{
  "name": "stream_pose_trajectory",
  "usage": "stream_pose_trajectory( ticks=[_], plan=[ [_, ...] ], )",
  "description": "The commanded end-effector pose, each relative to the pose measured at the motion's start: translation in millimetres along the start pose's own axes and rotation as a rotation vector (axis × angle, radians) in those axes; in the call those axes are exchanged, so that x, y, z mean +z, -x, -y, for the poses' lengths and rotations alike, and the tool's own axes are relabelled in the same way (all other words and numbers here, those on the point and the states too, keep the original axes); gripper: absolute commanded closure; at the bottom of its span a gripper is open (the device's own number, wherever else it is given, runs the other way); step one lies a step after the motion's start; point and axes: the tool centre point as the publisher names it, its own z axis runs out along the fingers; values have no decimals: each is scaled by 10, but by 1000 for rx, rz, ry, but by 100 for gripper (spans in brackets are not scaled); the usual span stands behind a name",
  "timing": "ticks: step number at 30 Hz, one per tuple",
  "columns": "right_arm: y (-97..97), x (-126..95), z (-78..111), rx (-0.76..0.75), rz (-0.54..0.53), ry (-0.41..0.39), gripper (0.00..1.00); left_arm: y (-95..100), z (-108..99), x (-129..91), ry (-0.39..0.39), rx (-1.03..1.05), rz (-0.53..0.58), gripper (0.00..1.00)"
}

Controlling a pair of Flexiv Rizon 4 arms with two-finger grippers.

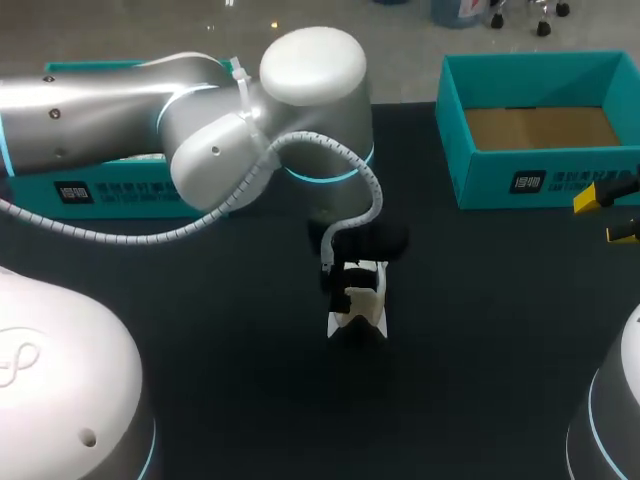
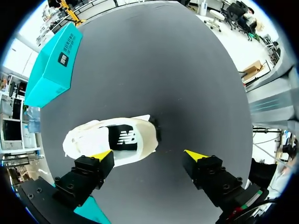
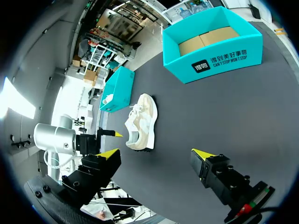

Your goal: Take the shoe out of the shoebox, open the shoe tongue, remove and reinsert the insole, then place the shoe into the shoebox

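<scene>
— Where is the left end effector (image 2: pixel 148 156)?
— Low over the middle of the dark surface (image 1: pixel 480 330). Its fingers are spread wide and hold nothing.
— And the shoe (image 2: pixel 112 142)?
— It's out of the box, lying on the surface right under that end effector. It's white with a black insole showing inside its opening. One yellow fingertip (image 2: pixel 100 155) sits over the shoe's near edge. The other stands off to the side over bare surface, so nothing grips the shoe.
— And the right end effector (image 3: pixel 155 153)?
— Its fingers are parted and empty too. It sits by the right edge, well apart from the shoe.
— What's further back?
— The open teal shoebox (image 1: pixel 520 180) sits at the far right of the surface, its brown bottom showing. A second teal box (image 1: pixel 100 185) is at the far left, partly hidden behind the left arm (image 1: pixel 200 130).
</scene>
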Motion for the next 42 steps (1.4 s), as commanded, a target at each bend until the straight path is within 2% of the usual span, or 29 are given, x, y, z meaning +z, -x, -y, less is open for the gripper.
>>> stream_pose_trajectory(
  ticks=[1, 5, 10, 11, 14, 16, 21, 22, 24, 31, 33, 35, 38, 39, 42],
  plan=[
    [-4, 6, 4, 1, 3, 0, 0, 80, 193, 60, 99, -47, -36, 0],
    [-4, 6, 4, 1, 3, 0, 0, 102, 216, 158, 76, -53, -33, 0],
    [-4, 6, 4, 1, 3, 0, 0, 105, 260, 329, 84, -79, -38, 0],
    [-4, 6, 4, 1, 3, 0, 0, 94, 262, 358, 77, -86, -35, 1],
    [-4, 6, 4, 1, 3, 0, 0, 61, 250, 437, 75, -109, -43, 15],
    [-4, 6, 4, 1, 3, 0, 0, 33, 236, 464, 77, -110, -44, 18],
    [-4, 6, 4, 1, 3, 0, 0, -29, 167, 503, 83, -138, -30, 17],
    [-4, 6, 4, 1, 3, 0, 0, -33, 149, 515, 85, -139, -28, 22],
    [-4, 6, 4, 1, 3, 0, 0, -30, 116, 541, 80, -149, -31, 21],
    [-4, 6, 4, 1, 3, 0, 0, -50, 73, 722, 84, -157, -52, 31],
    [-4, 6, 4, 1, 3, 0, 0, -66, 74, 794, 81, -154, -59, 27],
    [-4, 6, 4, 1, 3, 0, 0, -74, 81, 856, 78, -155, -62, 29],
    [-4, 6, 4, 1, 3, 0, 0, -77, 95, 922, 79, -160, -69, 33],
    [-4, 6, 4, 1, 3, 0, 0, -78, 101, 941, 79, -161, -70, 38],
    [-4, 6, 4, 1, 3, 0, 0, -87, 109, 962, 87, -167, -70, 40]
  ],
)
